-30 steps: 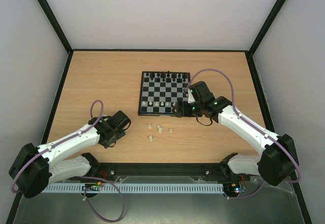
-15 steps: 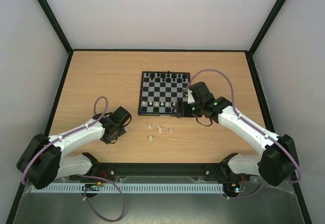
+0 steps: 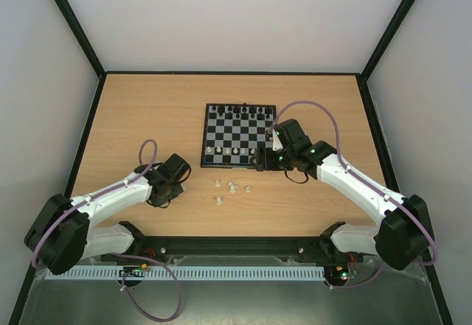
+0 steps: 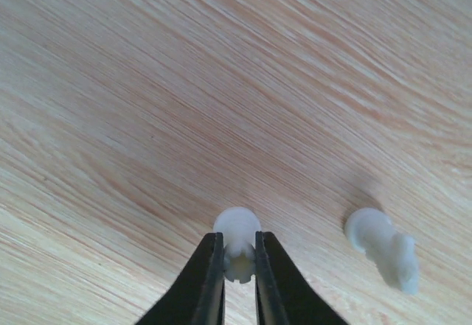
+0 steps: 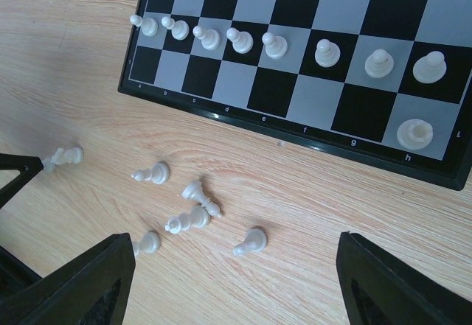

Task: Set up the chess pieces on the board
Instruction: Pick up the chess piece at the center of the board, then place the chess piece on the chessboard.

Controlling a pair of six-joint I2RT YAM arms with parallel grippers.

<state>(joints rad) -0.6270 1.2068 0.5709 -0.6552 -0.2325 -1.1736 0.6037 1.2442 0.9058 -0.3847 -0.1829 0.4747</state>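
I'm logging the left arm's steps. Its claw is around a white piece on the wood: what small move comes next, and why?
Probably a short straight lift. The left claw pinches the white piece down on the table, away from the board, whose near row is mostly bare. Rising first should clear the standing piece beside it.

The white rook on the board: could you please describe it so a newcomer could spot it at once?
On the board, find the line of eight white pawns. The white rook stands alone in the edge row next to them, on the corner square marked h, flat-topped where they are round-headed.
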